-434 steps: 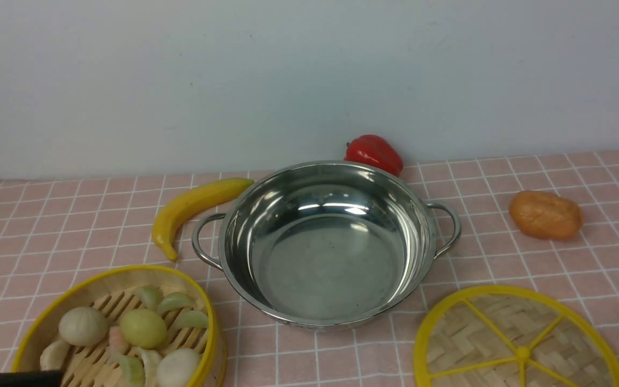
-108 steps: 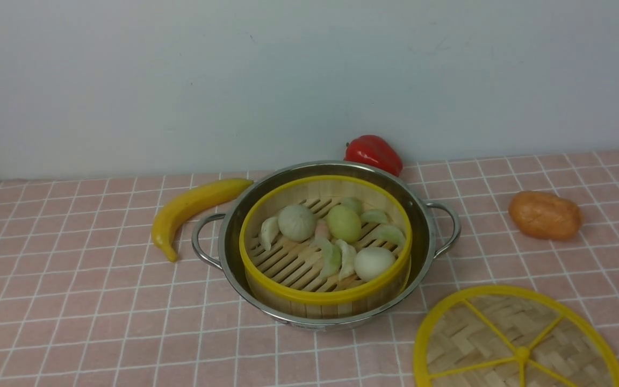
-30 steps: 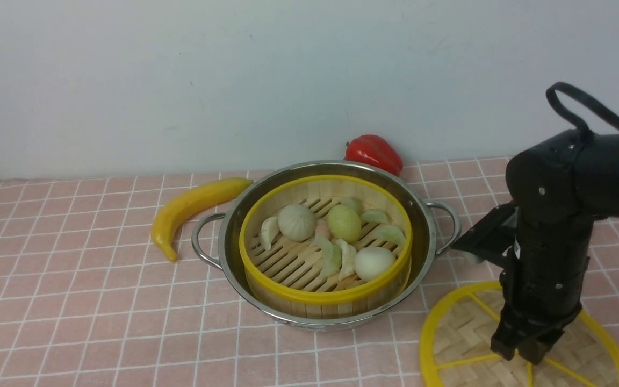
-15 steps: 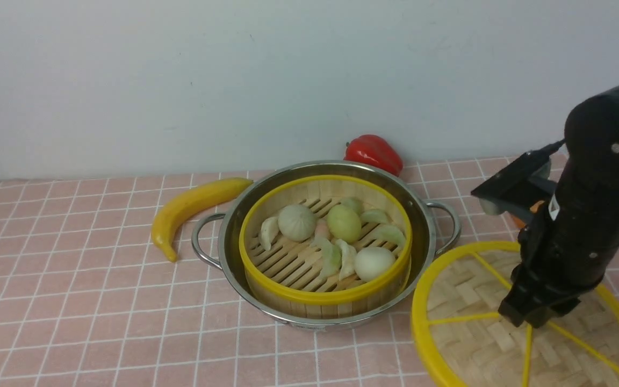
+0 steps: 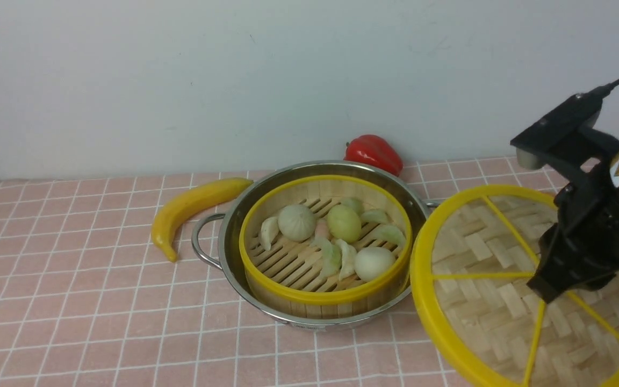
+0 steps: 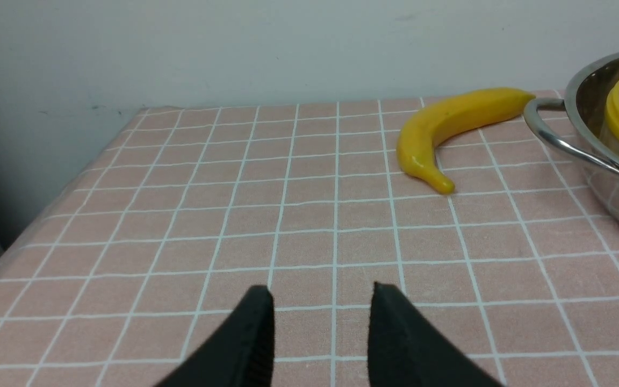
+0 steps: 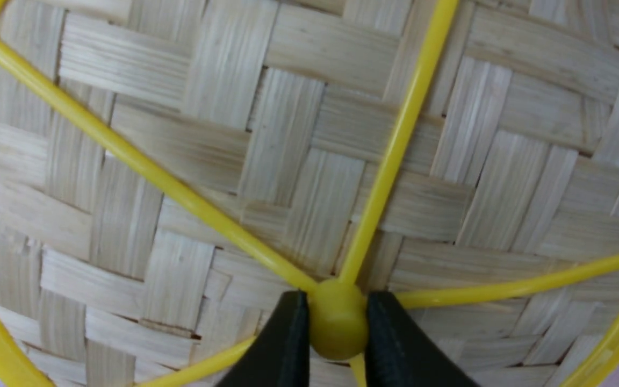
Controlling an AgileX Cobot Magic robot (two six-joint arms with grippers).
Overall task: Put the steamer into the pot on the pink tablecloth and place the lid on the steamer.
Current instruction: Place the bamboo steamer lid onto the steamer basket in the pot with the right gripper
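Note:
The steamer (image 5: 324,242), a yellow-rimmed bamboo basket with pale dumplings and buns, sits inside the shiny steel pot (image 5: 422,236) on the pink tablecloth (image 5: 73,279). To the pot's right, the woven lid (image 5: 481,258) hangs tilted above the cloth. My right gripper (image 5: 545,294) is shut on the lid's yellow hub (image 7: 337,322), and the lid's weave (image 7: 309,161) fills the right wrist view. My left gripper (image 6: 320,293) is open over bare cloth, with nothing between its fingers. It is left of the pot's handle (image 6: 556,140) and does not show in the front view.
A yellow banana (image 5: 191,207) lies against the pot's left side. A red pepper (image 5: 374,153) sits behind the pot by the wall. The cloth's left edge (image 6: 46,215) drops off beside the left gripper.
The right gripper has lifted the lid off the cloth, raising and tilting it beside the pot. Much earlier the steamer stood on the cloth at the front left; it now sits in the pot.

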